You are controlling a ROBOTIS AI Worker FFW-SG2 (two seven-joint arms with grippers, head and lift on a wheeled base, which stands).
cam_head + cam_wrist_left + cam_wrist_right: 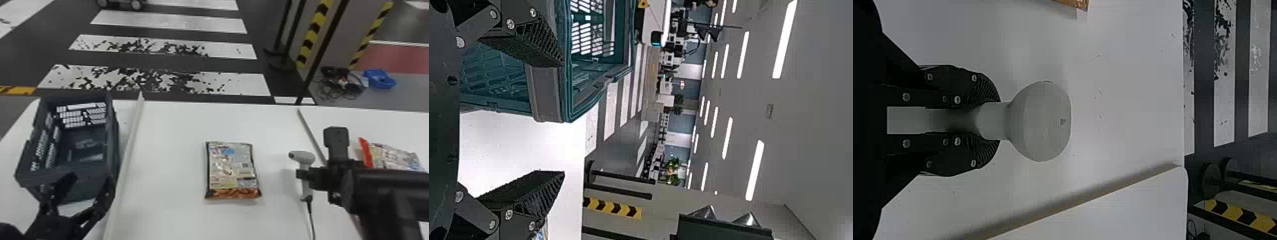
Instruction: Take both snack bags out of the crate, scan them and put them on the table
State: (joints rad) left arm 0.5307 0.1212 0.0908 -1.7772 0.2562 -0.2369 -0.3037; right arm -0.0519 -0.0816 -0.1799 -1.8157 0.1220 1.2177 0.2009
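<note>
- Clamped around the grey scanner's [302, 156] handle, the right gripper [304, 175] held it head up above the white table [178, 127], and in its own wrist view I could see one black finger [984, 90] pressed to each side of the grip.
- The scanner's head was turned toward the middle of the table, and a dark cable [311, 220] ran off the foot of its handle.
- Over at the robot's left, the left gripper [87, 187] had its two fingers spread well apart at the near end of the dark slatted crate [113, 140]; whether either one touched the wall, I honestly couldn't make out from there.
- One snack bag [231, 169] lay flat in the middle of the table, between the crate and the scanner, its orange-brown end nearest the robot.
- The other bag [394, 156], red along one edge, lay past the right-hand divider [309, 132], partly hidden behind the right arm.
- A second raised divider [129, 143] ran between the crate and the middle bag.
- Beyond the table, a blue tray [380, 78] sat on the floor beside a tangle of cables [340, 84].
</note>
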